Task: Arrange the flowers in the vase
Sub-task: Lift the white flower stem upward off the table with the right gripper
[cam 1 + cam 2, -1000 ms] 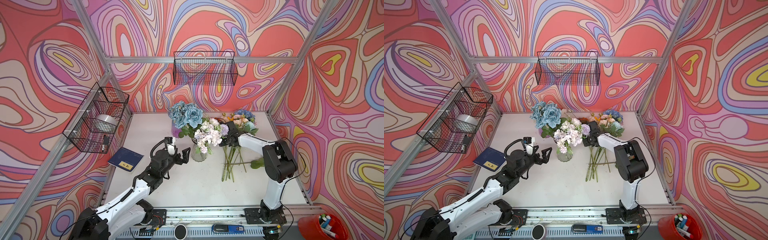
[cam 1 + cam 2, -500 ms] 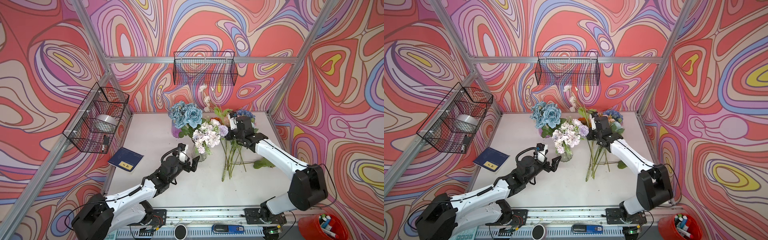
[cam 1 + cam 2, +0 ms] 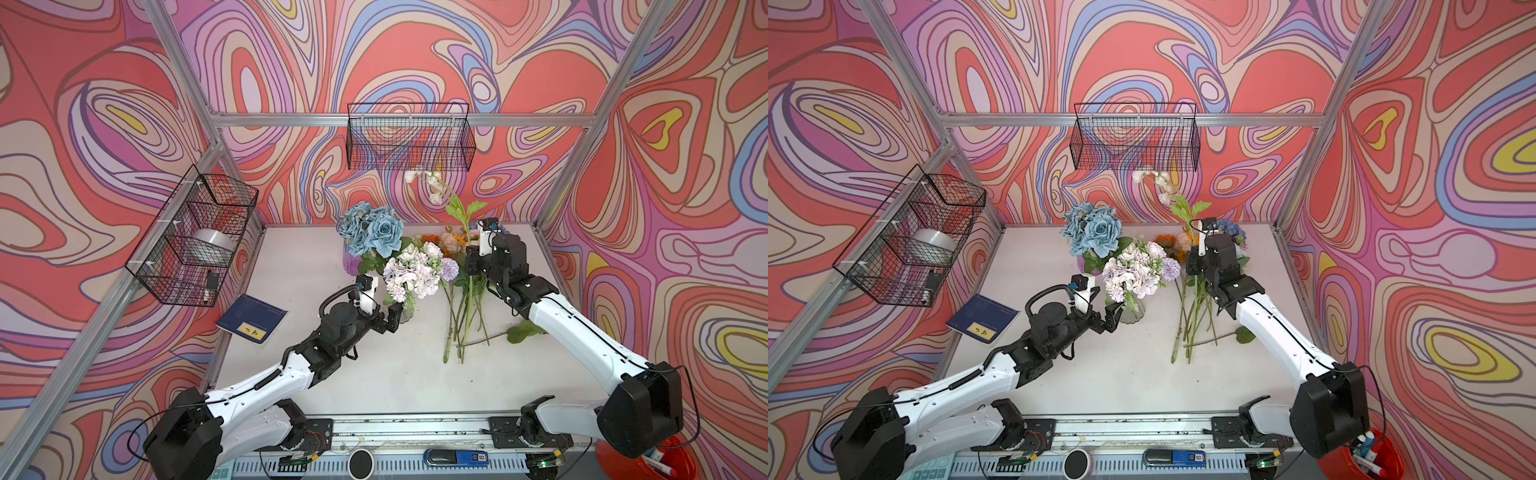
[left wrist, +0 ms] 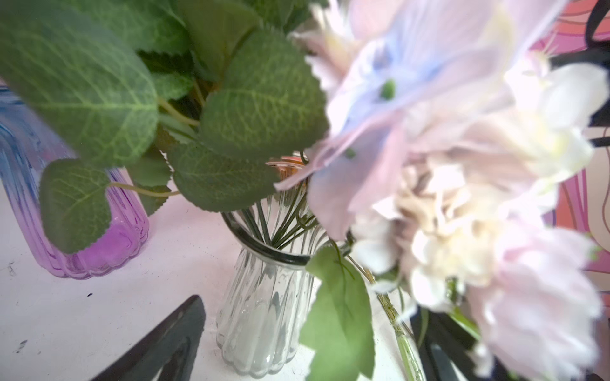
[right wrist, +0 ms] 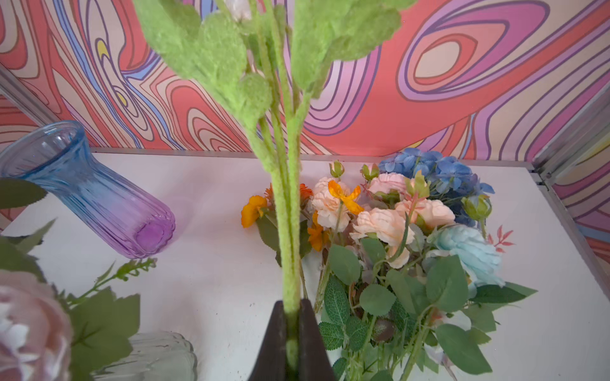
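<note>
A clear ribbed glass vase [image 3: 408,312] [image 3: 1132,312] [image 4: 264,316] stands mid-table holding pale pink and lilac flowers [image 3: 415,270] [image 4: 462,198]. My left gripper [image 3: 392,319] [image 3: 1115,316] [image 4: 297,358] is open, its fingers on either side of the vase's upper part, just short of it and not gripping. My right gripper [image 3: 471,266] [image 3: 1194,266] [image 5: 292,330] is shut on the fuzzy green stem of a white poppy [image 3: 417,176] [image 3: 1144,176] [image 5: 287,198], held upright above the loose flowers [image 3: 461,316] [image 3: 1192,320] [image 5: 396,227] that lie on the table.
A blue-to-purple vase [image 3: 351,262] [image 4: 82,237] [image 5: 99,198] with dusty-blue roses [image 3: 374,230] [image 3: 1094,228] stands behind the clear one. A blue notebook [image 3: 251,320] lies at the left. Wire baskets [image 3: 409,137] [image 3: 191,237] hang on the walls. A red bucket [image 3: 648,461] sits at the front right.
The right arm has lifted the white poppy up out of the pile and stretched toward the back. The left gripper has moved in toward the clear vase's upper part.
</note>
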`<move>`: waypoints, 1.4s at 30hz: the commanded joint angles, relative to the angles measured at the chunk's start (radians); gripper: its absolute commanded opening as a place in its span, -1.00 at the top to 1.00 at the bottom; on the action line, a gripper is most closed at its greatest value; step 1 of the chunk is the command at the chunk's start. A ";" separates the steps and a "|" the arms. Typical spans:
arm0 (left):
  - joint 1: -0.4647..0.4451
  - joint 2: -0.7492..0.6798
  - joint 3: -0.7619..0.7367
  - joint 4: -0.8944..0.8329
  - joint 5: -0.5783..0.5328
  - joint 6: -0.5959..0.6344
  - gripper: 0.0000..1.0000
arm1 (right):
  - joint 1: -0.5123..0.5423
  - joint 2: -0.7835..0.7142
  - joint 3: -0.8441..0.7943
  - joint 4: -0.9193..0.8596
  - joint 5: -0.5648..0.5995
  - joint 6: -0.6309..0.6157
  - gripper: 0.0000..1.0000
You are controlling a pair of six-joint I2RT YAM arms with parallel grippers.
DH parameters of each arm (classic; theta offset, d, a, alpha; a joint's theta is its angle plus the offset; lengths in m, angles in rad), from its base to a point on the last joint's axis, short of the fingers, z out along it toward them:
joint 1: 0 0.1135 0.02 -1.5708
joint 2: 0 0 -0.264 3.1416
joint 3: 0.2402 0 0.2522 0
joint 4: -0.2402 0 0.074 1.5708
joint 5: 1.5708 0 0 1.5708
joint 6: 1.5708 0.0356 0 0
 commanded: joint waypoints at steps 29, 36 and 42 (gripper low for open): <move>0.176 -0.145 0.096 -0.210 0.038 -0.085 -1.00 | -0.271 -0.205 0.013 -0.199 -0.003 0.165 1.00; 0.196 -0.227 0.075 -0.243 0.049 -0.089 -1.00 | -0.271 -0.265 0.178 -0.157 -0.124 0.123 1.00; 0.182 -0.261 -0.071 -0.128 0.110 -0.066 -1.00 | -0.268 -0.253 0.151 0.036 -0.224 0.147 1.00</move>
